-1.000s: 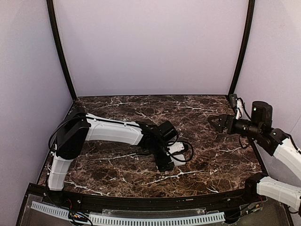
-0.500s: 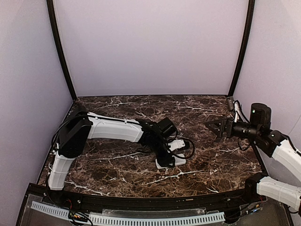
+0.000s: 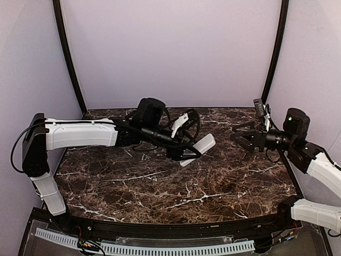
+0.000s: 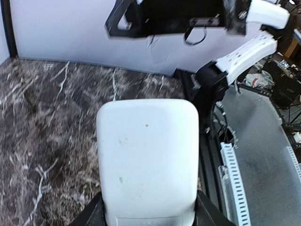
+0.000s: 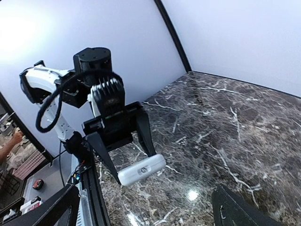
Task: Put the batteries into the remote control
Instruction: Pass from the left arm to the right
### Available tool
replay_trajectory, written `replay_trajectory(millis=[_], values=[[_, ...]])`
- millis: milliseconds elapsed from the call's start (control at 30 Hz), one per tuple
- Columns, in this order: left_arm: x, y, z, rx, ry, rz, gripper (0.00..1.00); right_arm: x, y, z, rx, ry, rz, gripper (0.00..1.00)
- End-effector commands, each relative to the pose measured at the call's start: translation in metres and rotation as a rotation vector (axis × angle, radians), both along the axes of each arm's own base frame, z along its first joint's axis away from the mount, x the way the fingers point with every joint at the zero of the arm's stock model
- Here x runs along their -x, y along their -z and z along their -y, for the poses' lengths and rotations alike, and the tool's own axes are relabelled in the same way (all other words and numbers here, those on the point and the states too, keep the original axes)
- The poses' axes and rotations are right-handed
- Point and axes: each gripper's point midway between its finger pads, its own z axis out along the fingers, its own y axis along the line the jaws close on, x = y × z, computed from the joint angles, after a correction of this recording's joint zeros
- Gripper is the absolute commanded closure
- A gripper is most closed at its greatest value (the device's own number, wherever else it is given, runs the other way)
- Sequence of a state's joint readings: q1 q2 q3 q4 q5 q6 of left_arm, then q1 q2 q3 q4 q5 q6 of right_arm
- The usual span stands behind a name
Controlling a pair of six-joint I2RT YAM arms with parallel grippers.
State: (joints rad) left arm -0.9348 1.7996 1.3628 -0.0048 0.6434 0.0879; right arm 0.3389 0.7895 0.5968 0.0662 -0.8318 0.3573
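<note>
The remote control (image 3: pixel 199 145) hangs in the air above the middle of the table, plain white back up, one end clamped in my left gripper (image 3: pixel 186 153). In the left wrist view its white back (image 4: pixel 146 155) fills the centre, with a dark finger (image 4: pixel 89 215) at each side of its near end. In the right wrist view the left gripper (image 5: pixel 136 170) points its held remote (image 5: pixel 141 170) toward me. My right gripper (image 3: pixel 240 136) hovers open and empty to the right, facing the remote with a gap between them. No batteries are in view.
The dark marble table (image 3: pixel 160 186) lies below both arms. Black frame posts (image 3: pixel 69 58) stand at the back corners against lilac walls. A white slotted cable strip (image 3: pixel 160 248) runs along the near edge, and a cable loop (image 3: pixel 192 125) hangs off the left wrist.
My left gripper closed on the remote lying on the table, then lifted it straight up. The right gripper edged a little left and stays open.
</note>
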Motion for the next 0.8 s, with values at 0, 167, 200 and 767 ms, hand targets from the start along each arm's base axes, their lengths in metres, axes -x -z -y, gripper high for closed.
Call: replay_trajectory(millis=[0, 167, 200, 767], values=[[0.035, -0.068, 0.0, 0.238, 0.135, -0.013, 0.67, 0.028, -0.045, -0.021, -0.073, -0.179, 0.133, 0.03], [0.048, -0.102, -0.006, 0.359, 0.182, -0.028, 0.66, 0.05, -0.064, -0.045, -0.094, -0.317, 0.166, 0.05], [0.05, -0.105, -0.007, 0.365, 0.187, -0.029, 0.66, 0.052, -0.066, -0.049, -0.095, -0.334, 0.171, 0.05], [0.041, -0.106, -0.004, 0.392, 0.131, -0.039, 0.66, 0.044, -0.068, -0.085, -0.07, -0.334, 0.124, 0.16]])
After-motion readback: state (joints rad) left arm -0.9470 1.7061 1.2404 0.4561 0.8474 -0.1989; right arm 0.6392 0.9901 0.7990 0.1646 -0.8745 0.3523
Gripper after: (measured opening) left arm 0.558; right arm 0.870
